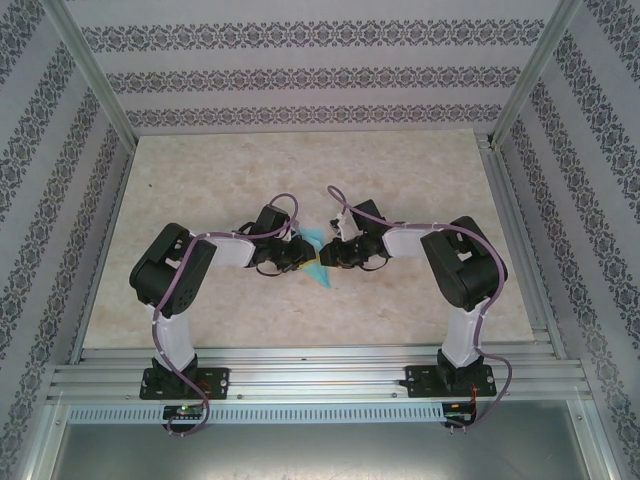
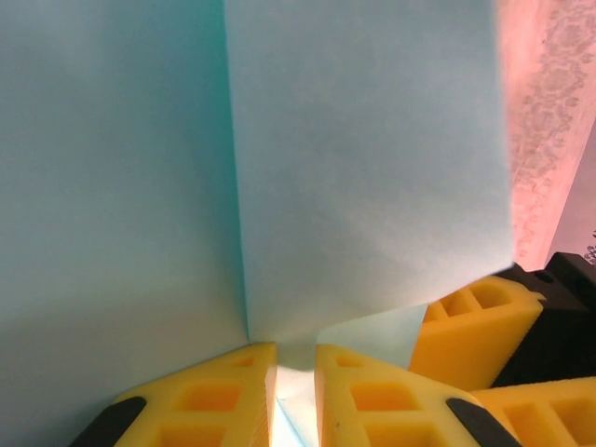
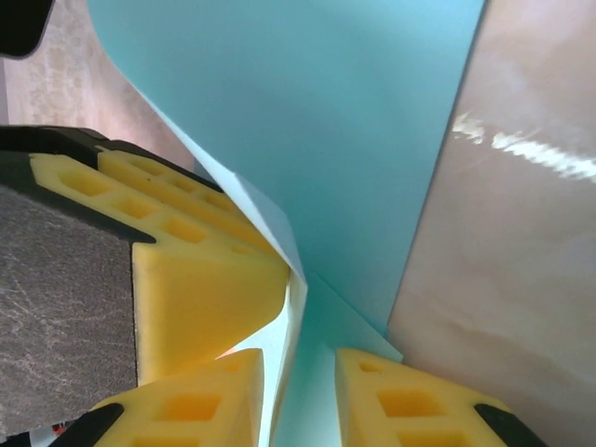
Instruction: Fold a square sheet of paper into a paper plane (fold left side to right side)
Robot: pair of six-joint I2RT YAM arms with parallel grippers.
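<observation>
Turquoise and limp, the square sheet of paper (image 2: 363, 168) wants holding near its fold, we judge; our left gripper (image 2: 296, 372) stands part open at it, while the right gripper (image 3: 300, 391) gapes.

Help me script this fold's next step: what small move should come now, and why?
Probably back the right end effector off the thin turquoise-blue square paper sheet: its jaws stand apart around the paper's edge, while the left end effector looks slightly open at the raised fold.
</observation>
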